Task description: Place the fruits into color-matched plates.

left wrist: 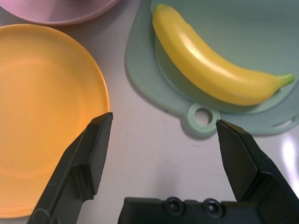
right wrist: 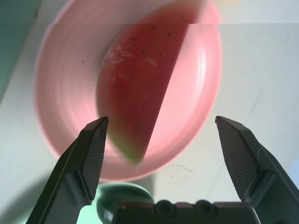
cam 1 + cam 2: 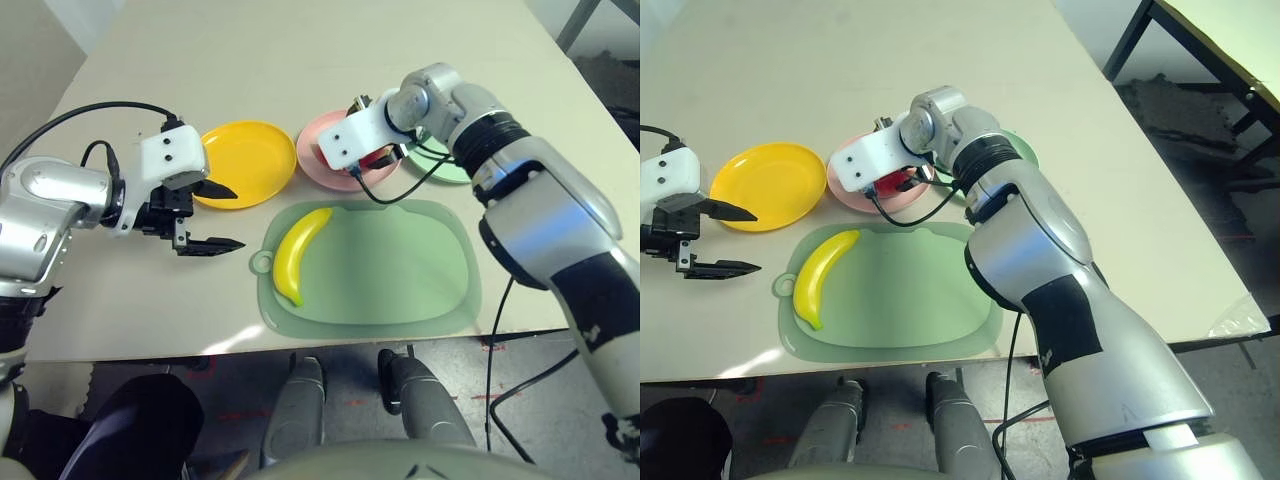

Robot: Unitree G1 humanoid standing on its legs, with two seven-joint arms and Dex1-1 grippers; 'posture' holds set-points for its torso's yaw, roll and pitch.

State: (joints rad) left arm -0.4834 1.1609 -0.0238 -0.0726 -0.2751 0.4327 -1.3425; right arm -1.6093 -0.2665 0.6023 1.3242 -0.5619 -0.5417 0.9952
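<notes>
The yellow banana lies on the left part of a pale-green mat. My left gripper is open, low over bare table between the yellow-orange plate and the mat's ring tab, with nothing between its fingers. The red watermelon wedge lies in the pink plate. My right gripper hangs open just above it. The mint green plate is largely hidden behind my right arm. A dark green rounded shape, probably the avocado, shows by the right gripper's base.
The three plates stand in a row just beyond the mat, yellow-orange, pink, then mint green from left to right. A black cable loops from my right wrist over the mat's far edge. The table's near edge runs just below the mat.
</notes>
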